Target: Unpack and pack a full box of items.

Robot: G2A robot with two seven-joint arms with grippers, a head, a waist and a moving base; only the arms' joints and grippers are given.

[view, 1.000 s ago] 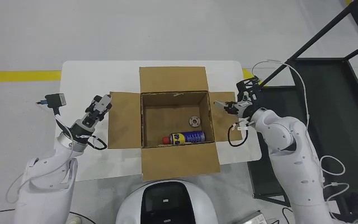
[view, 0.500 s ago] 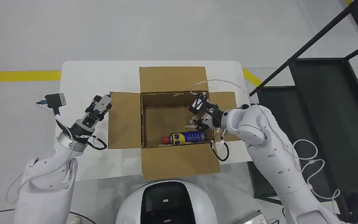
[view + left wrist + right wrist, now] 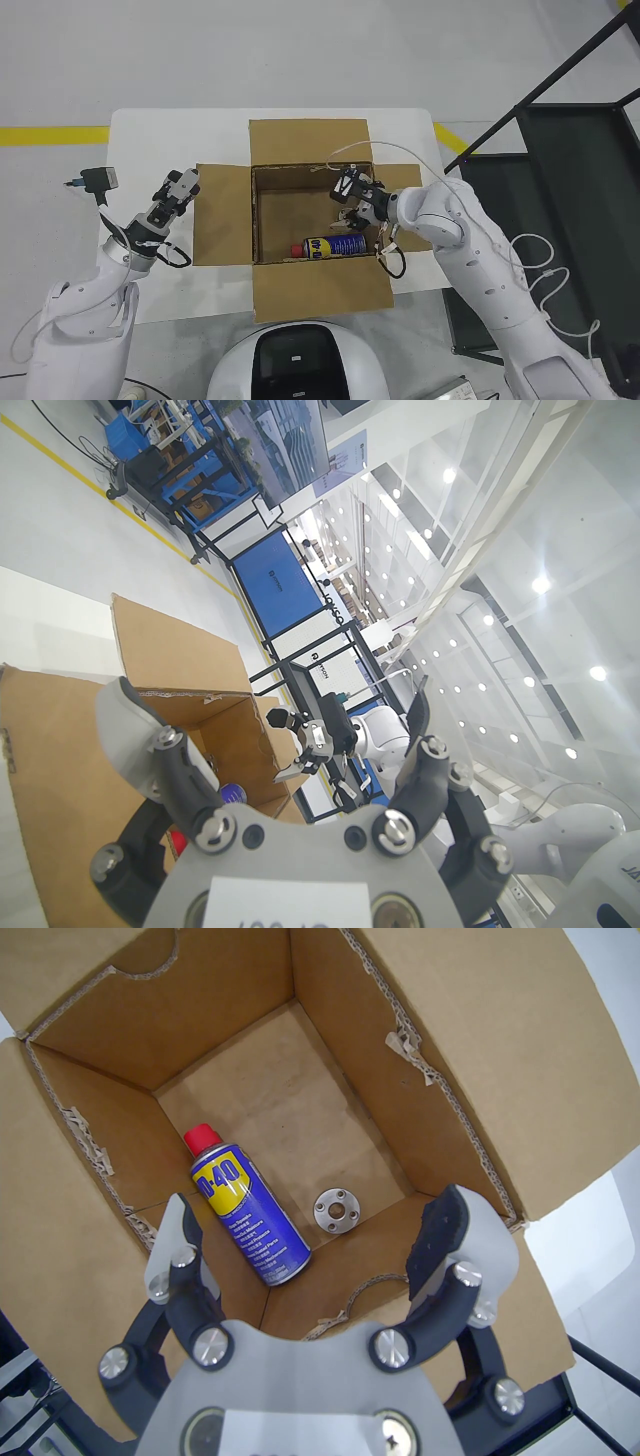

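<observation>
We count one open brown cardboard box [image 3: 310, 142] on the white table [image 3: 150, 140]. It holds two items. One blue-and-yellow spray can with a red cap [image 3: 250, 1213] lies on its side at five o'clock on the box floor. One round grey metal disc with holes [image 3: 337, 1210] lies toward three o'clock. Our right gripper [image 3: 352, 205] hangs above that disc, fingers spread and holding nothing. Our left gripper [image 3: 180, 185], fingers also spread, sits outside the box at nine o'clock.

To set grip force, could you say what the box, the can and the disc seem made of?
Box: brown corrugated cardboard, fluting at torn edges. Can: likely painted metal, glossy, red plastic-looking cap. Disc: probably bare metal, dull grey sheen, drilled holes.
</observation>
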